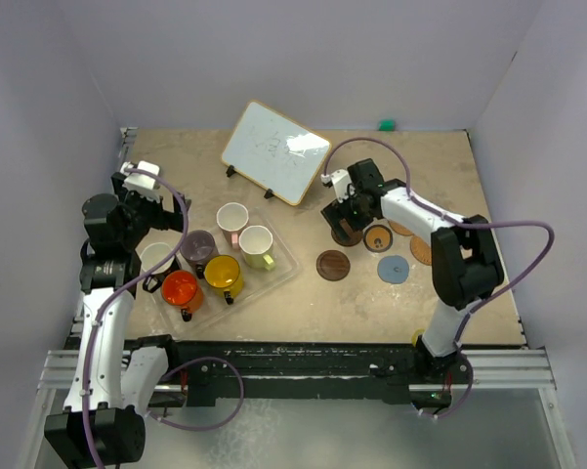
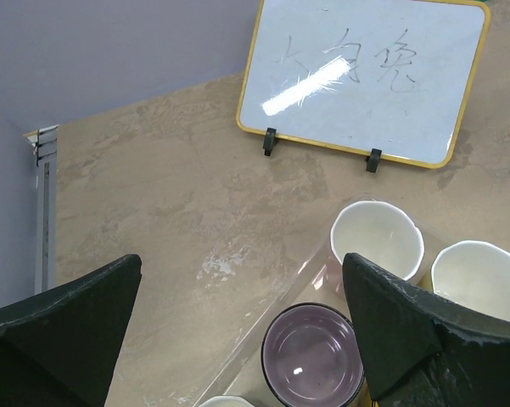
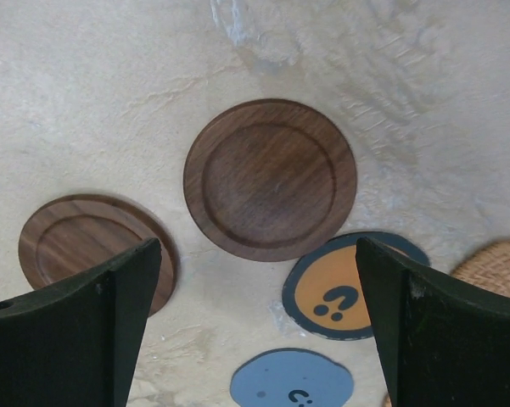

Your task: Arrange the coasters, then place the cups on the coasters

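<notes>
A: Well, the right gripper (image 3: 255, 284) first: what has it got?

B: Nothing. Its two dark, matte fingers (image 3: 85, 331) are spread wide with only air between them. Just past the tips lies a dark brown coaster (image 3: 270, 180), a wood-grained disc with a raised rim, flat on the mottled beige table (image 3: 110, 85).

A: And further out?

B: By the finger at the left of the wrist view there is a second dark brown coaster (image 3: 85, 246) of the same wood, partly hidden by that finger. Toward the other finger is a dark-rimmed coaster with an orange centre (image 3: 352, 284) that bears a dark question mark. Close below it is a smooth blue-grey coaster (image 3: 293, 381), its small mark cut off. Outermost is a tan woven coaster (image 3: 496, 267), and from above a second woven one (image 1: 402, 228) shows near it. That makes six coasters, all bare.

A: The left gripper (image 2: 238, 339)?

B: It is also wide open and holds nothing. A corner of the clear plastic tray (image 1: 288, 259) shows between its fingers. A glossy mauve-grey cup (image 2: 312, 356) is just inside one finger. Beyond it are the white-pink cup (image 2: 378, 240) with a wavy rim and the pale yellow-green cup (image 2: 484, 280).

A: The rest?

B: Seen from above, there are the yellow cup (image 1: 223, 272), the orange-red cup (image 1: 181, 288) and the black cup with a white interior (image 1: 158, 259). So there are six cups, all in the tray and well apart from the coasters.

A: Any writing?

B: Far ahead of the left gripper stands a yellow-framed whiteboard (image 2: 365, 76) on two black feet. It carries handwritten strokes that I cannot read.
</notes>
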